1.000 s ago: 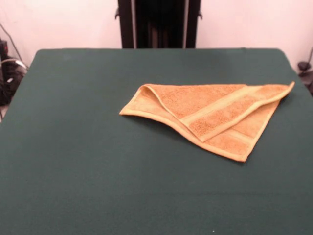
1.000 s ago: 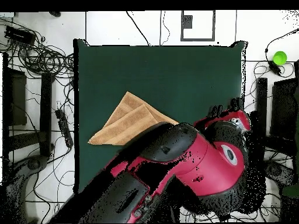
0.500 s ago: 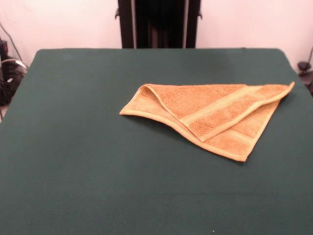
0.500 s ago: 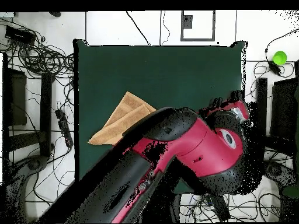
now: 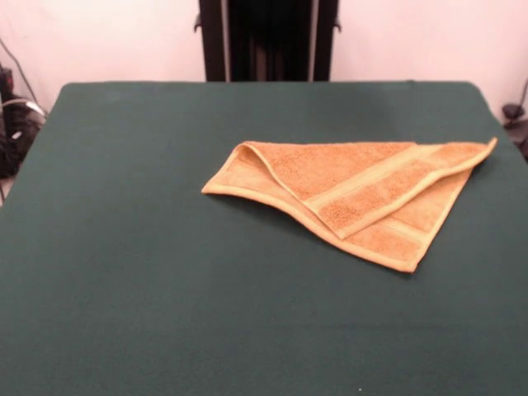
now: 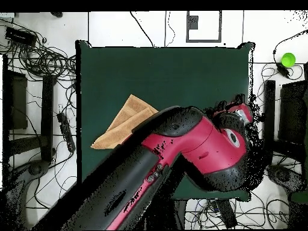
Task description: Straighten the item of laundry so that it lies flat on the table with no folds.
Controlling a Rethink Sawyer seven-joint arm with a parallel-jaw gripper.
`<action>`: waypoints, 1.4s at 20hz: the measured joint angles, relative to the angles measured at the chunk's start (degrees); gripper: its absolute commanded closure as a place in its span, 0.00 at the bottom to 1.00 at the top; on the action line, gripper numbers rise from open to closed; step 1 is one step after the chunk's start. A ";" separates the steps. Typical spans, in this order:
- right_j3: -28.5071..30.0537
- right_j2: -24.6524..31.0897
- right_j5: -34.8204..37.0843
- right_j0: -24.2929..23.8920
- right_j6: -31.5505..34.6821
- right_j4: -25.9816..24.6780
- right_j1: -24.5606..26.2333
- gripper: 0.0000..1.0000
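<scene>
The towel [image 5: 355,194] lies on the surface [image 5: 148,272], folded over on itself into a rough triangle. In the front view it sits toward 2 o'clock from the middle of the dark green top: one corner points to 3 o'clock and reaches close to the surface's edge there, another corner points to 5 o'clock, and the blunt, rounded fold end points to 9 o'clock. The upper layer is doubled back over the lower one, so a paler woven band runs slantwise across the top from about 2 o'clock down toward 7 o'clock, and a strip of the lower layer with its hemmed edge shows along the near side. The fold end at 9 o'clock is slightly lifted, with a small shadowed opening under the top layer. In the overhead view the towel [image 6: 123,126] shows at about 9 o'clock on the surface [image 6: 162,72], near that edge, and part of it is covered by the red and black arm [image 6: 192,147], which crosses the frame from 7 o'clock up to about 3 o'clock. The gripper cannot be made out in either view, so whether it is open or closed cannot be told.
</scene>
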 measured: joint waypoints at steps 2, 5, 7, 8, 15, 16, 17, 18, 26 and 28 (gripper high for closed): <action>-0.32 0.00 0.00 -0.46 0.00 1.14 0.47 0.00; -0.74 0.04 0.00 -1.30 0.00 2.83 0.97 0.00; -0.93 0.07 0.00 -1.72 0.00 3.50 1.19 0.00; -1.07 0.15 0.00 -2.08 0.00 4.04 1.32 0.00; -1.88 0.95 0.02 -3.88 0.00 7.57 2.68 0.00; -1.98 1.11 0.04 -4.09 0.00 7.97 2.81 0.00; -2.05 1.22 0.05 -4.25 0.00 8.26 2.92 0.00; -2.19 1.44 0.06 -4.56 0.00 8.76 3.17 0.00; -2.81 3.89 2.35 -6.46 0.00 12.60 4.59 0.00; -2.91 4.34 2.83 -6.69 0.00 13.26 4.88 0.00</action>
